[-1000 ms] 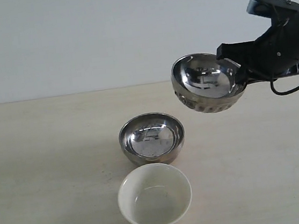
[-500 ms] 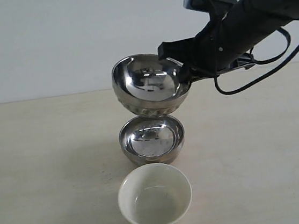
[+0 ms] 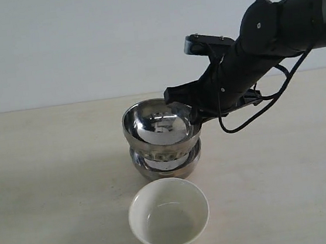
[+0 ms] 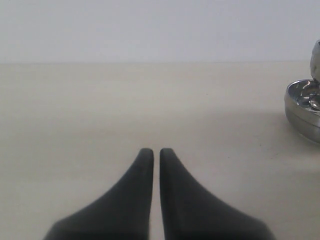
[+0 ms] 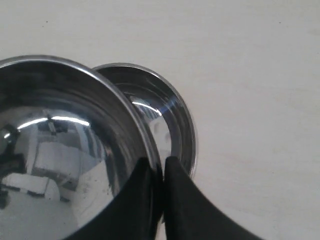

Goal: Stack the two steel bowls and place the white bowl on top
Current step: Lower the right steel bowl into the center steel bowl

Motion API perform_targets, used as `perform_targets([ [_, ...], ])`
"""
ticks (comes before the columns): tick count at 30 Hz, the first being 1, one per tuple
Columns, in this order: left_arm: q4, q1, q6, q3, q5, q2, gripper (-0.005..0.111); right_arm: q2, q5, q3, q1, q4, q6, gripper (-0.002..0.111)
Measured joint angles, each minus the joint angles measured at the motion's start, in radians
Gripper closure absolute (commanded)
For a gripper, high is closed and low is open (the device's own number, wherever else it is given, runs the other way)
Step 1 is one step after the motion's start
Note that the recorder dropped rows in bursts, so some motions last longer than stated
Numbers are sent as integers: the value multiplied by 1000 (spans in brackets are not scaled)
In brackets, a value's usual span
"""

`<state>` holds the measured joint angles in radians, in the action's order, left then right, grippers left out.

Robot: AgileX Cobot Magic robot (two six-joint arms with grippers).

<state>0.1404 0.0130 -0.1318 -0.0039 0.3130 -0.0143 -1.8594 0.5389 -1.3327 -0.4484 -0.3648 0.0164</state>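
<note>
On a pale wooden table [image 3: 52,187] against a plain light wall, three small bowls sit in a short line running from the middle of the table toward the camera. Nearest the camera is the white bowl [image 3: 169,213], upright, glossy and cream-coloured inside, with nothing in it. Just behind it, close but not touching, stands the lower steel bowl [image 3: 166,164], shiny and smooth-sided.

Directly above that one is the upper steel bowl [image 3: 161,128], which shows a ribbed band low on its side. It is tilted slightly, and its rim still stands well clear of the rim beneath. Whether it rests on the lower bowl cannot be told.

Reaching in from the right side of the scene, the black right arm [image 3: 281,26] slopes down to the back right edge of the upper bowl. The right gripper [image 5: 161,172] pinches that bowl's rim, one finger inside the bowl and one outside, with only the thin steel wall between them. From the right wrist camera, the lower bowl's rim peeks out beside the held bowl.

Off to the left, away from the bowls, the left gripper [image 4: 156,155] hangs low over bare table with its two dark fingers [image 4: 135,195] drawn almost together, holding nothing. The steel bowls show only at the edge of its camera view.
</note>
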Motion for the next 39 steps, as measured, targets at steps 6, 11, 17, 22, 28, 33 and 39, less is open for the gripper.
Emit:
perform_targets([
  [6, 0, 0, 0, 0, 0, 0, 103, -32, -2, 0, 0, 4, 2, 108],
  [11, 0, 0, 0, 0, 0, 0, 103, -51, -29, 0, 0, 4, 2, 108],
  [17, 0, 0, 0, 0, 0, 0, 103, -69, -49, 0, 0, 4, 2, 108],
  [22, 0, 0, 0, 0, 0, 0, 103, -86, -54, 0, 0, 32, 19, 108],
  [28, 0, 0, 0, 0, 0, 0, 103, -88, -60, 0, 0, 69, 35, 108],
  [33, 0, 0, 0, 0, 0, 0, 103, -88, -69, 0, 0, 74, 39, 108],
  [39, 0, 0, 0, 0, 0, 0, 103, -88, -82, 0, 0, 77, 56, 108],
])
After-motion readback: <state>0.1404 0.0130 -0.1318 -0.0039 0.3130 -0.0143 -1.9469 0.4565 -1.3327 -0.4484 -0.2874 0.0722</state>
